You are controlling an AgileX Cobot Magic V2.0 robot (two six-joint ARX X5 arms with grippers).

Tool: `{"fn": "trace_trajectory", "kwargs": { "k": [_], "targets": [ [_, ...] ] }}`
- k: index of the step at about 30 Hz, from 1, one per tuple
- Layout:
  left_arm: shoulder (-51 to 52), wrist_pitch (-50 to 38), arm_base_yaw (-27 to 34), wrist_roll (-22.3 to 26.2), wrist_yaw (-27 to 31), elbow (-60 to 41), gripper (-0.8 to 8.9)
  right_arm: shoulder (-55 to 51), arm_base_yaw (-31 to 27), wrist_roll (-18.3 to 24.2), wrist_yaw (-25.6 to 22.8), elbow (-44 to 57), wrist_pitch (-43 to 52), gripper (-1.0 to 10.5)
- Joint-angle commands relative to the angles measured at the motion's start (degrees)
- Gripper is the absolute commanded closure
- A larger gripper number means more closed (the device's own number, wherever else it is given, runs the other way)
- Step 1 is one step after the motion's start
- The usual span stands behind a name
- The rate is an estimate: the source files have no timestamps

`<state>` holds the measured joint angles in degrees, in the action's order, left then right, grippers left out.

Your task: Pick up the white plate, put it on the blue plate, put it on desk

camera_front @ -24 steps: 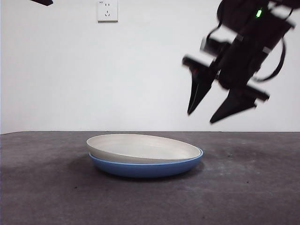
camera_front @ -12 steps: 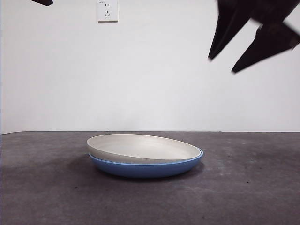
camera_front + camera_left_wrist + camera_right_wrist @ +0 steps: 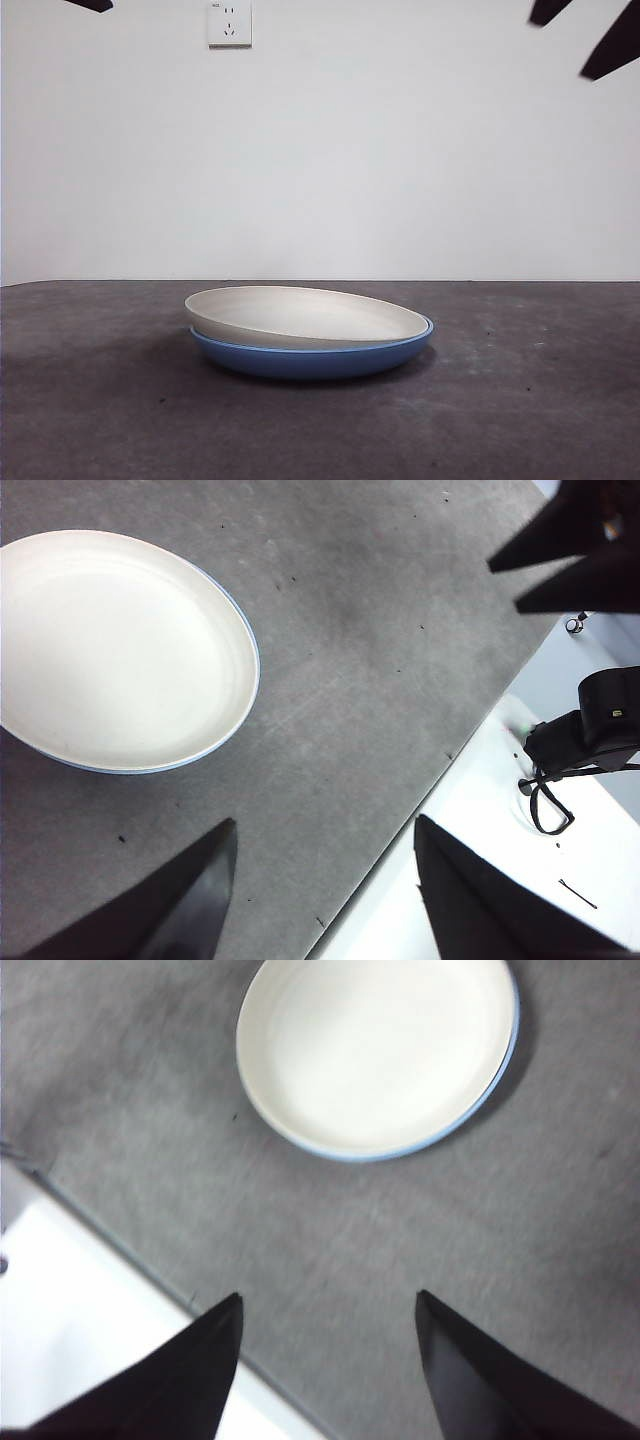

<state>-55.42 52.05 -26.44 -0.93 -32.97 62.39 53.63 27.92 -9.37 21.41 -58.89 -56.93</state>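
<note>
The white plate point(image 3: 300, 315) is sitting nested in the blue plate point(image 3: 310, 358), tipped a bit so its left edge is riding higher than the blue rim while the right side is tucked down inside. Both are resting on the desk point(image 3: 540, 400), roughly mid-table in the front view. From above, in the wrist views, the white plate point(image 3: 378, 1050) is covering nearly all of the blue one point(image 3: 505, 1070), so only a thin blue crescent is peeking out along one edge point(image 3: 252, 680).

The right gripper point(image 3: 590, 35) is hanging way up at the top right corner of the front view, well apart from the plates, with its jaws spread wide and nothing between them point(image 3: 328, 1360). It's also showing up in the left wrist view as two dark points point(image 3: 570, 565) near the desk's edge.

The left gripper point(image 3: 322, 890) is holding nothing either, jaws apart, looking down at the desk beside the plates. In the front view it's only a black tip at the top left corner point(image 3: 92, 5). There's a wall socket point(image 3: 229, 22) on the white wall behind.
</note>
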Motion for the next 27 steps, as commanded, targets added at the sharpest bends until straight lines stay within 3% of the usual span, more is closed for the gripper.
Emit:
{"fn": "trace_trajectory", "kwargs": {
  "k": [1,15,20,27],
  "targets": [
    [-0.2,-0.6,-0.3,0.5,-0.3,0.5,5.34,-1.1,1.0,1.1,0.2,-1.2,-1.1,6.7],
    [-0.2,-0.6,-0.3,0.5,-0.3,0.5,5.45,-2.0,1.2,2.2,0.0,-1.2,-1.2,6.7],
    [-0.2,-0.6,-0.3,0.5,-0.3,0.5,8.12,-2.0,1.2,3.4,0.0,-1.2,-1.4,9.2],
    [-0.2,-0.6,-0.3,0.5,-0.3,0.5,8.04,-2.1,1.2,4.4,-0.2,-1.2,-0.9,9.4]
  ]
}}
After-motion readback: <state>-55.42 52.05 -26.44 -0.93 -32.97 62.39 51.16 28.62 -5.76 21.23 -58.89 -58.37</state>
